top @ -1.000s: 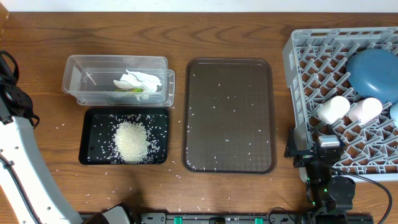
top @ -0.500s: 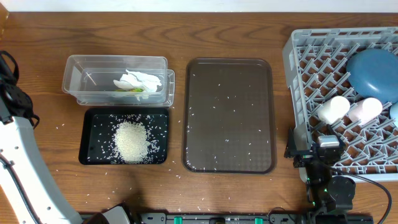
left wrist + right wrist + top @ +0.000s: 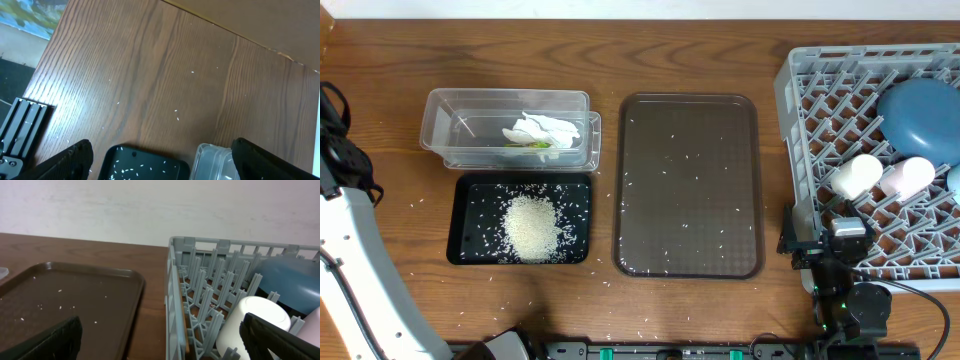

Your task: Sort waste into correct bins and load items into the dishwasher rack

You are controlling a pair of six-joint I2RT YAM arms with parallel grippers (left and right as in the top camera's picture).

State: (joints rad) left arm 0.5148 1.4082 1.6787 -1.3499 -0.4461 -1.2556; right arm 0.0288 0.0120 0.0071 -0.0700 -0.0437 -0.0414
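The rice heap lies in the black tray. A white tissue and a green wrapper lie in the clear tub. The grey rack at the right holds a blue bowl, a white cup, a pink cup and, at the frame's edge, a light-blue dish. My left gripper is open above the tray's corner and the tub, holding nothing. My right gripper is open and empty by the rack's left wall, with the white cup near its right finger.
A brown serving tray with scattered rice grains sits between the bins and the rack. Loose grains dot the wood around the black tray. My left arm's white link runs along the table's left edge. A black rail lines the front.
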